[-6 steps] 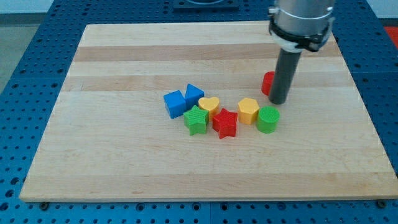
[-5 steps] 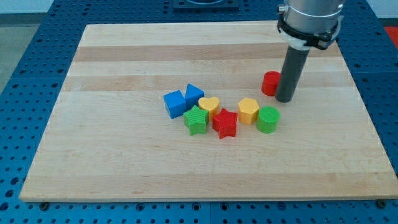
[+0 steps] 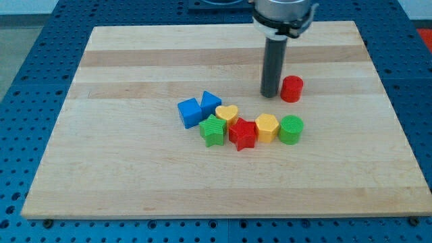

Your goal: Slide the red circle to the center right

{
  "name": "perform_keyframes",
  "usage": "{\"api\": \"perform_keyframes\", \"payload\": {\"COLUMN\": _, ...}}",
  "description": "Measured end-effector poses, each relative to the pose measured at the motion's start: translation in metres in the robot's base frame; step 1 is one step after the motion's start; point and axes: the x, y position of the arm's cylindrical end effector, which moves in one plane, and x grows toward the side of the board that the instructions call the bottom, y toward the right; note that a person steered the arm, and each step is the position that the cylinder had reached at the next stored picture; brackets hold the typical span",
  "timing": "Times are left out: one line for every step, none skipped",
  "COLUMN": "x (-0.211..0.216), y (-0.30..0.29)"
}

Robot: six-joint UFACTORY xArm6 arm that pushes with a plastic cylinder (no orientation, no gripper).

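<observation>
A: Start with the biggest thing.

B: The tabletop (image 3: 135, 175), pale striped wood, resting on a blue perforated base (image 3: 20, 101). Little of the room shows beyond that base.

A: And the tool?

B: It is a plain dark rod, with nothing to open or close and nothing held. My tip (image 3: 271, 94) sits on the wood just beside the red circle (image 3: 291, 88), at its nine o'clock; I cannot tell whether they touch.

A: Where does that put the circle?

B: Right of the middle, a little toward twelve, well short of the three o'clock edge.

A: What could go wrong?

B: I judge that a push landing off the circle's centre could let it roll round the rod and veer toward twelve or six. Too long a shove might carry it toward the edge.

A: The other blocks?

B: At the circle's seven o'clock is a cluster: a green circle (image 3: 291, 129), yellow block (image 3: 267, 127), red star (image 3: 243, 133), green star (image 3: 213, 130), yellow heart (image 3: 227, 113) and two blue blocks (image 3: 189, 112) (image 3: 210, 103). A low sweep could clip the green circle.
</observation>
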Motion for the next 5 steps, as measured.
{"api": "perform_keyframes", "payload": {"x": 0.006, "y": 0.044}}
{"api": "perform_keyframes", "payload": {"x": 0.006, "y": 0.065}}
{"api": "perform_keyframes", "payload": {"x": 0.003, "y": 0.077}}
{"api": "perform_keyframes", "payload": {"x": 0.001, "y": 0.087}}
{"api": "perform_keyframes", "payload": {"x": 0.0, "y": 0.118}}
